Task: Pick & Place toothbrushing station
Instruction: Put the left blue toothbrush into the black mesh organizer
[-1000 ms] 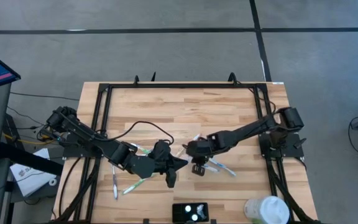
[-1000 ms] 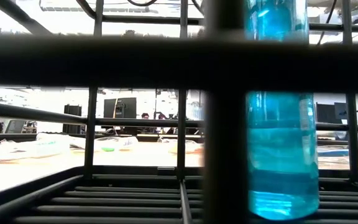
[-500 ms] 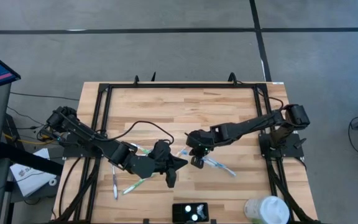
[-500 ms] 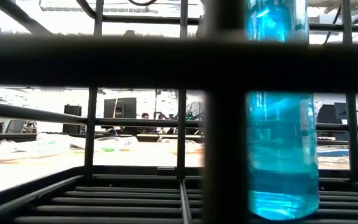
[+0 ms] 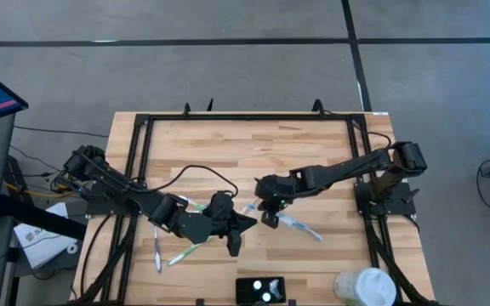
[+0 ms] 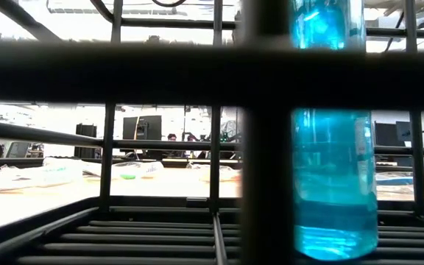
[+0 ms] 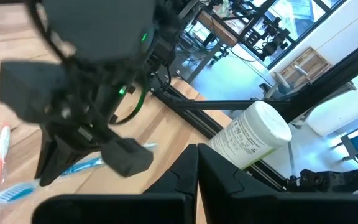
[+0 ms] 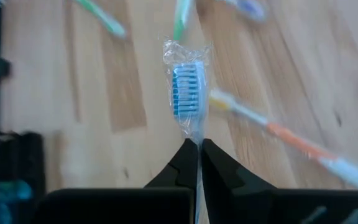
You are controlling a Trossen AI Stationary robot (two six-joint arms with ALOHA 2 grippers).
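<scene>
My right gripper (image 5: pixel 268 216) is at the table's middle, shut on a blue-bristled toothbrush in a clear wrapper (image 8: pixel 184 93). My left gripper (image 5: pixel 235 236) is just to its left and nearer the near edge, shut and empty; its closed fingertips show in the left wrist view (image 7: pixel 197 152). A flat black device with white spots on it lies at the near edge. Another blue toothbrush (image 5: pixel 300 226) lies flat on the table to the right of my right gripper. My right gripper pinches the wrapped toothbrush by its neck (image 8: pixel 197 138), just behind the bristled head, between its two fingers. The brush runs along the fingers, its head sticking out past the tips with the bristles toward the wrist camera. The handle end is hidden by the gripper.
Loose toothbrushes lie on the wood: a green one (image 5: pixel 182 252) and a pale one (image 5: pixel 157 252) at the left, an orange-and-white one (image 8: pixel 272 134) beside the held brush. A white round container (image 5: pixel 366 286) stands at the near right corner. A black frame (image 5: pixel 245 118) borders the table.
My right gripper has gone a little toward the table's far edge and up, staying shut, and its arm has stretched out straighter. My left arm has kept still.
</scene>
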